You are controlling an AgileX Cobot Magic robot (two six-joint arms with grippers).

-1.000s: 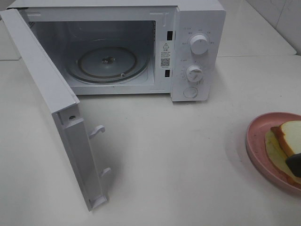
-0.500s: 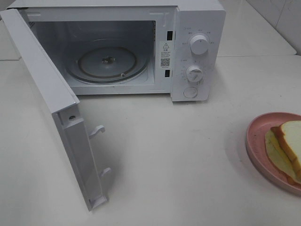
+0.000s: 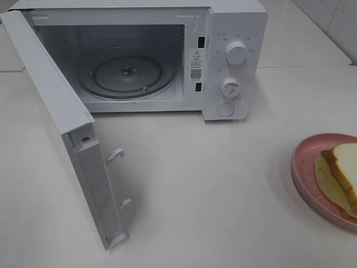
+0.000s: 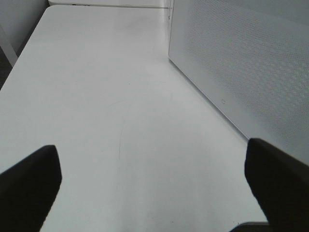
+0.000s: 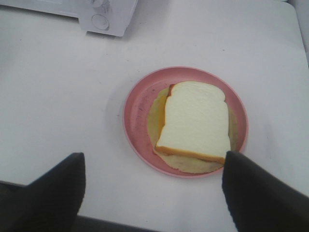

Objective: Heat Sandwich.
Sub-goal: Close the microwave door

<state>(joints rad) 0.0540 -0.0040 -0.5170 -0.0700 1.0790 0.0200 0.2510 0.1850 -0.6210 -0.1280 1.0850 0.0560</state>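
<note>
With microwave door open, you've still to load sandwich off pink plate; both jaws spread, empty.

The microwave carries the only markings. On the inner front frame, just at 9 o'clock of the control panel, a small white sticker shows a warning triangle above lines of print too fine to read and a QR code at its 6 o'clock end. Tiny grey scale marks ring the upper dial and lower dial, all illegible; no brand or number can be made out
</note>
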